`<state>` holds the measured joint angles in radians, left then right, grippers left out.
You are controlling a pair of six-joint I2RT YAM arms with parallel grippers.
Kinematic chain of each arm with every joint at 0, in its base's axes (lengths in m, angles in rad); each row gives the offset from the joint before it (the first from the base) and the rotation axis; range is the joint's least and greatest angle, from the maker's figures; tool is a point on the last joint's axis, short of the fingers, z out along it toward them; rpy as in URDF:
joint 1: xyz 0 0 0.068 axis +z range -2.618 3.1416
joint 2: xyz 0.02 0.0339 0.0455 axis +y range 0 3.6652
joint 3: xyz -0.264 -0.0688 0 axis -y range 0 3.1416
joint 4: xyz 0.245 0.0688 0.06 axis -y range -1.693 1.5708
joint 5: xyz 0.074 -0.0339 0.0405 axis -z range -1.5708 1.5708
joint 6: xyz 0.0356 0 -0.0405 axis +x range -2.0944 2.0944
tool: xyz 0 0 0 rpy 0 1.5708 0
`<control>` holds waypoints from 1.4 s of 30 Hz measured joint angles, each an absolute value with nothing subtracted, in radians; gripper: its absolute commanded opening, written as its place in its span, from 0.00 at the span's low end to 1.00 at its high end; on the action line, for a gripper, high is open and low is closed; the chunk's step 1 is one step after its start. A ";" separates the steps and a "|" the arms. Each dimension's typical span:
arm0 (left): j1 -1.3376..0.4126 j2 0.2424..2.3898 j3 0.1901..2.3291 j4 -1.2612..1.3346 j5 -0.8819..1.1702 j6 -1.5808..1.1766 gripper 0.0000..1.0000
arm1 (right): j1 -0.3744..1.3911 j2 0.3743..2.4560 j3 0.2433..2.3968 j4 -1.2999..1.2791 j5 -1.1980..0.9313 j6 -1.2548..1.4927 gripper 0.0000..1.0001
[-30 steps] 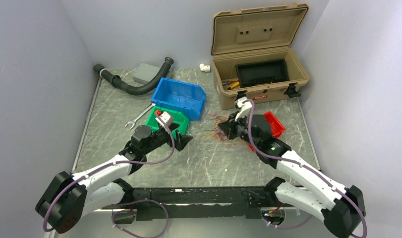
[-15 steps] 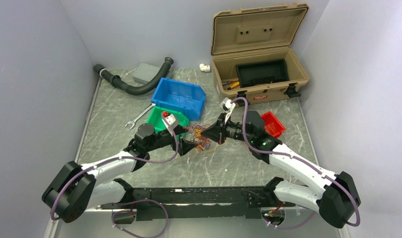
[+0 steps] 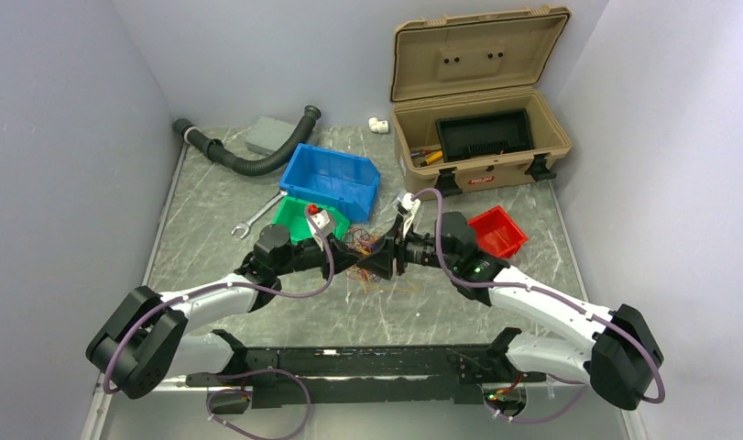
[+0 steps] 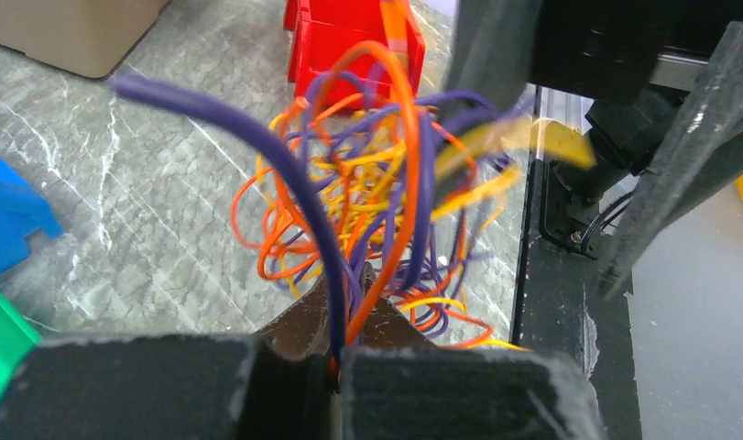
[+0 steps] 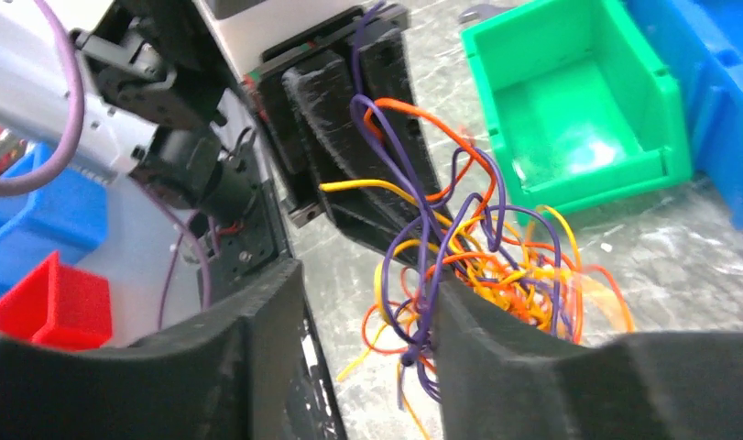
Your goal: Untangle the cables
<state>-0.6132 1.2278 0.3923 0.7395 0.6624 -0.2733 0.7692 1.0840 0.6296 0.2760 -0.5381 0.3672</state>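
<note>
Orange, yellow, purple cables (image 5: 496,266) tangled beside green bin (image 5: 578,119).

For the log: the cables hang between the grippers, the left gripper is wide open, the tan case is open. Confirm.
Not quite: the left gripper is shut on strands of the cables, as the left wrist view shows. The cables do hang between it and the right gripper, and the tan case is open.

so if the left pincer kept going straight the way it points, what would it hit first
The cables bunched just ahead of the left pincer, which pinches some strands. Close behind them the right pincer faces it; how close is hard to judge.
</note>
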 measured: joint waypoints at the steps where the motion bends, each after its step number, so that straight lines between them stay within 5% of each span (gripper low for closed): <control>1: -0.613 1.228 0.392 0.738 0.662 -0.273 0.00 | 0.774 1.081 0.627 0.274 -0.511 0.361 0.69; 5: -0.613 1.228 0.392 0.737 0.659 -0.272 0.00 | 0.778 0.999 0.570 0.269 -0.336 0.358 0.79; 18: -0.613 1.192 0.392 0.731 0.655 -0.258 0.00 | 0.682 0.776 0.382 0.216 -0.031 0.417 0.73; 25: -0.613 1.153 0.386 0.729 0.637 -0.251 0.00 | 0.508 0.724 0.168 0.334 -0.187 0.532 0.83; 35: -0.613 1.155 0.372 0.781 0.669 -0.260 0.00 | 0.532 0.941 0.164 0.615 -0.482 0.541 0.84; 42: -0.613 1.207 0.371 0.838 0.748 -0.294 0.00 | 0.619 1.121 0.253 0.762 -0.561 0.515 0.69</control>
<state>-0.6132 1.2068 0.3706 0.8379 0.7479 -0.2943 0.6189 1.1213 0.2531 0.7616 -0.5613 0.5152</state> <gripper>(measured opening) 0.023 0.774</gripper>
